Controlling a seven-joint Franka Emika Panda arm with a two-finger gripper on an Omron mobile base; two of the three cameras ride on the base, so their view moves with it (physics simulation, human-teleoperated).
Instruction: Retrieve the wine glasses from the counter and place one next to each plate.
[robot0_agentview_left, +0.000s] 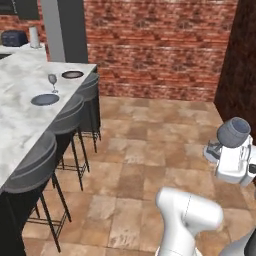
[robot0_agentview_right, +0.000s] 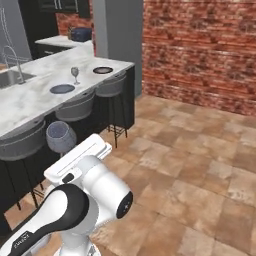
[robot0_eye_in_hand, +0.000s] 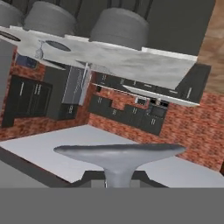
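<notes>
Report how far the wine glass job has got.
Done: one wine glass stands on the marble top between the blue-grey plate and the dark-rimmed plate, nearer the blue-grey one. In hand: the tool carries the second glass over the tiled floor, away from the top. Left: set it beside the dark-rimmed plate.

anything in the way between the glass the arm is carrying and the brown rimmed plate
Nothing on the marble top blocks it, but the bar stools line the near edge below. The held wine glass must travel over them; the first wine glass stands between the plates, left of the brown-rimmed plate.
</notes>
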